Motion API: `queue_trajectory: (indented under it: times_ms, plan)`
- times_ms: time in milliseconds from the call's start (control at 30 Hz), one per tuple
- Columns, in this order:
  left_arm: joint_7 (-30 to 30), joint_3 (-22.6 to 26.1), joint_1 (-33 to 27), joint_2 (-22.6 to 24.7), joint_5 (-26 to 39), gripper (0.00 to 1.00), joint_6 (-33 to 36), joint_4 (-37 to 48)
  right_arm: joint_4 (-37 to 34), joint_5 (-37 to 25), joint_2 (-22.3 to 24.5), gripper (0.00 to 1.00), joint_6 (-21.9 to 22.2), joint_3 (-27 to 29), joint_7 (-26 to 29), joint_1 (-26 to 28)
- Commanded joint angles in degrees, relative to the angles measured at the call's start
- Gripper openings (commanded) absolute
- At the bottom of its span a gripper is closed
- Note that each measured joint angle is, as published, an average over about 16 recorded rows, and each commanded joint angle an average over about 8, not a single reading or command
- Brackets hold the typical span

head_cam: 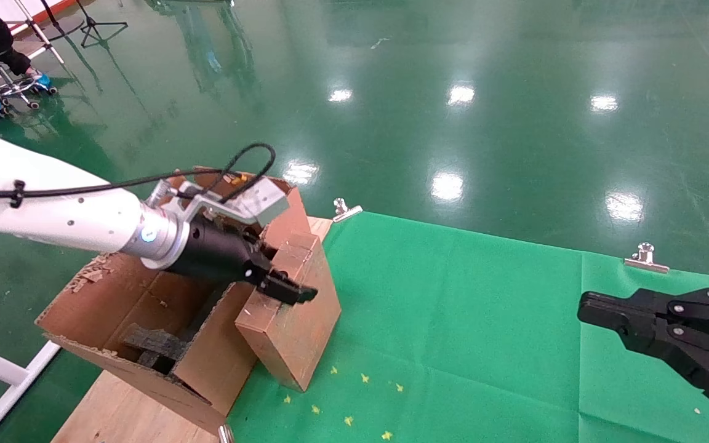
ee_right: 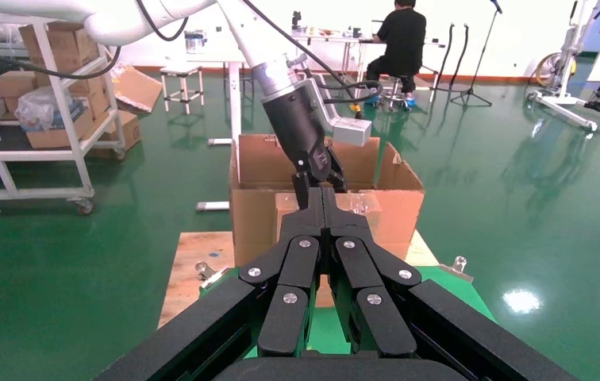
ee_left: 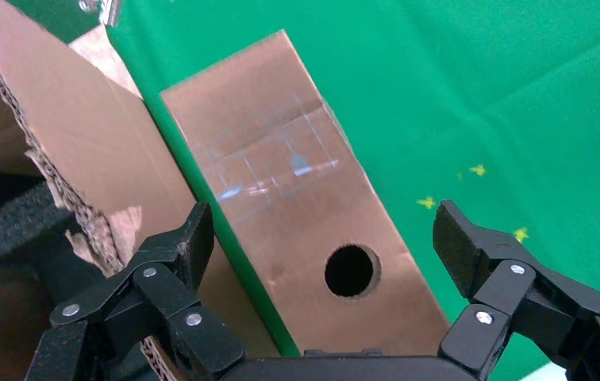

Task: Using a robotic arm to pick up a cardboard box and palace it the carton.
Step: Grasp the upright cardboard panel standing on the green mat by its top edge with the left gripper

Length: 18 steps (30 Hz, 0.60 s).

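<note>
The cardboard box point(head_cam: 296, 320) is small, brown and taped. It stands on the green cloth against the carton's side and has a round hole point(ee_left: 352, 271) in its top face. The carton point(head_cam: 139, 307) is large with ragged flaps and holds dark foam point(head_cam: 151, 344). My left gripper point(head_cam: 293, 291), on the white robotic arm point(head_cam: 53, 209), hovers just over the box top. In the left wrist view the left gripper point(ee_left: 326, 238) is open, one finger point(ee_left: 194, 238) on each side of the box point(ee_left: 297, 198), pads apart from it. My right gripper point(ee_right: 325, 202) is shut and empty, parked at the right point(head_cam: 585, 307).
The green cloth point(head_cam: 484, 320) is held by metal clips point(head_cam: 645, 258) at the table's far edge. The carton rests on a wooden board point(head_cam: 114, 406). Small yellow star marks point(head_cam: 364, 377) lie near the box. A seated person point(ee_right: 402, 40) and a shelf cart point(ee_right: 43, 119) stand far off.
</note>
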Motion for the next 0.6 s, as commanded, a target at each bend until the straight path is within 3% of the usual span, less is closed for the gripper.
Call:
queue_trajectory:
  times_ms: [33,100,133,367,400,600]
  plan:
    - [0.4,0.0,0.4,0.0,0.1,1.00,-0.6,0.0,0.0,0.0,0.0,0.77,0.0,0.0,0.0,0.0]
    - [0.6,0.0,0.4,0.0,0.1,1.00,-0.8,-0.1,0.0,0.0,0.0,0.99,0.0,0.0,0.0,0.0]
    - [0.7,-0.1,0.4,0.0,0.1,0.93,-0.9,-0.1,0.0,0.0,0.0,1.00,0.0,0.0,0.0,0.0]
    - [0.4,-0.1,0.4,0.0,0.0,0.06,-0.8,-0.1,0.0,0.0,0.0,1.00,0.0,0.0,0.0,0.0]
    - [0.4,-0.1,0.4,0.0,0.0,0.00,-0.7,-0.1,0.0,0.0,0.0,1.00,0.0,0.0,0.0,0.0]
    - [0.3,-0.1,0.4,-0.1,0.0,0.00,-0.5,-0.1,0.0,0.0,0.0,1.00,0.0,0.0,0.0,0.0]
